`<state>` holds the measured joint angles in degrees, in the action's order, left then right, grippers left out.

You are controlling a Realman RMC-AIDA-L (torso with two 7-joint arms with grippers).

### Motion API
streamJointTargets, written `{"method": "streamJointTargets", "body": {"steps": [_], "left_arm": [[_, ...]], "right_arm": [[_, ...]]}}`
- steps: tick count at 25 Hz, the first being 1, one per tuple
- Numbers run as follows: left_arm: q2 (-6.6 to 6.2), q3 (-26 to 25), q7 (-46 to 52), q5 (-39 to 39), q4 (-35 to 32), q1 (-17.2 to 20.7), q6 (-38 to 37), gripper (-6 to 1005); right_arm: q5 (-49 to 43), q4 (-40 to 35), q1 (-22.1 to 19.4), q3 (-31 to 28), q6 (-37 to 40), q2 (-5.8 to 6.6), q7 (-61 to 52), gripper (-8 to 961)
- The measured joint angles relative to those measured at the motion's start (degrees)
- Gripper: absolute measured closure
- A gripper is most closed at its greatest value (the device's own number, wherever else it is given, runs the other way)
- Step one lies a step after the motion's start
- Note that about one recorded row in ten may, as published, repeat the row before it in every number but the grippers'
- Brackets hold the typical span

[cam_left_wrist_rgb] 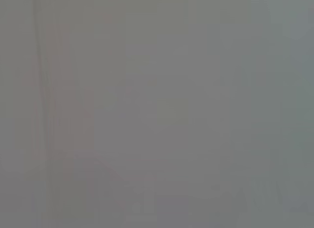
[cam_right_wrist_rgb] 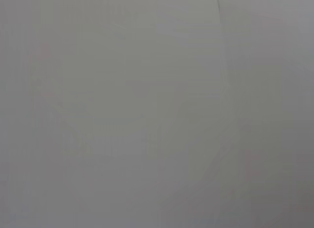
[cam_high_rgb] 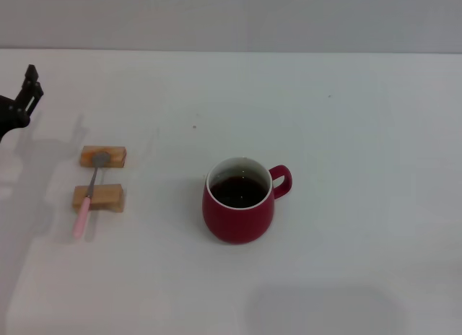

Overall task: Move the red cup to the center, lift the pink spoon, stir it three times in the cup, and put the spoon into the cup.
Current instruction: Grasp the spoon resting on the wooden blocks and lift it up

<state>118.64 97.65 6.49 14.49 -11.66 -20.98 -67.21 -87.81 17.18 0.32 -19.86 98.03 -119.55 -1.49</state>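
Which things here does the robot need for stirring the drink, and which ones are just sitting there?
Needed:
- red cup, with dark liquid, near the middle of the table
- pink spoon, resting across the blocks
- left gripper, at the table's far left edge

Just sitting there:
- two wooden blocks, holding the spoon up
- white table

Two small tan wooden blocks point(cam_high_rgb: 102, 176) lie one behind the other on the white table point(cam_high_rgb: 346, 118), seemingly apart
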Motion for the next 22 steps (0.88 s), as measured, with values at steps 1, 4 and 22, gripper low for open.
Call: {"method": "streamJointTargets", "body": {"steps": [1, 4, 22], "left_arm": [[0.01, -0.39, 0.01, 0.05, 0.01, -0.03, 0.03, 231], [0.03, -0.57, -0.05, 0.04, 0.39, -0.50, 0.89, 233], [0.01, 16.20, 6.31, -0.33, -5.98, 16.95, -9.76, 245]], "right_arm": [[0.01, 0.00, 0.02, -0.01, 0.05, -0.02, 0.01, 816], [0.01, 0.13, 0.23, 0.08, 0.19, -0.03, 0.13, 713], [0.91, 0.34, 1.18, -0.58, -3.55, 0.02, 7.39, 259]]}}
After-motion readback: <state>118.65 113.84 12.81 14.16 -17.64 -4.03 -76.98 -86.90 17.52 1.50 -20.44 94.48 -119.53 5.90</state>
